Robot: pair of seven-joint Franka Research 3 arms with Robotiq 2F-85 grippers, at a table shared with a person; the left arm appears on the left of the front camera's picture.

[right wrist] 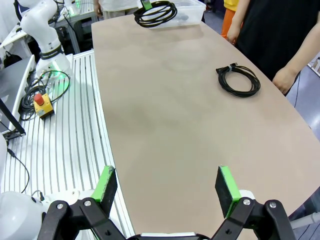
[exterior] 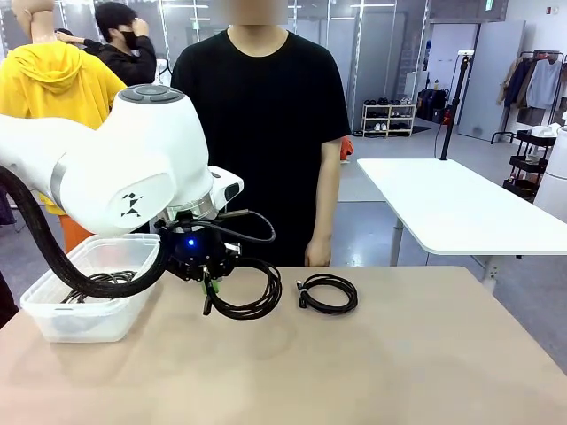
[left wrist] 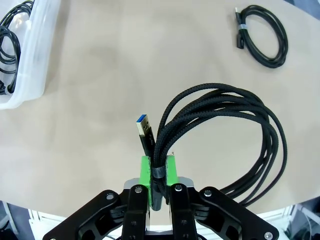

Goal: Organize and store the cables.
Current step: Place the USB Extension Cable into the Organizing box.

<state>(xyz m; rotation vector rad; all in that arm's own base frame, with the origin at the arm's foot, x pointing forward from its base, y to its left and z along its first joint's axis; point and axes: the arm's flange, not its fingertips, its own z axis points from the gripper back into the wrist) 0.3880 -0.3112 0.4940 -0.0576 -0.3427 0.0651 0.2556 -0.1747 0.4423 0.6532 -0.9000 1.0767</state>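
1. L gripper (left wrist: 158,167): jaws closed on the held coil (left wrist: 220,93), a black braided cable. It is clamped at its grey tie band between the green pads (left wrist: 145,170). The coil hangs below the gripper over the table (exterior: 399,372), just R of the bin (exterior: 53,323) in front view. A USB plug (left wrist: 145,131), silver shell w/ blue insert, sticks up beside the pads.
2. R gripper (right wrist: 166,176): jaws wide apart, nothing between them, over the near table edge.
3. Second coil (exterior: 352,295): flat on the table at the far side, near the person's hand (exterior: 317,252) and well apart from the held coil.
4. Bin: clear plastic, L end of table, w/ stored cables (exterior: 106,282) inside.
5. Markings: black logo glyph (exterior: 131,205) on the L arm shell. No legible text elsewhere.
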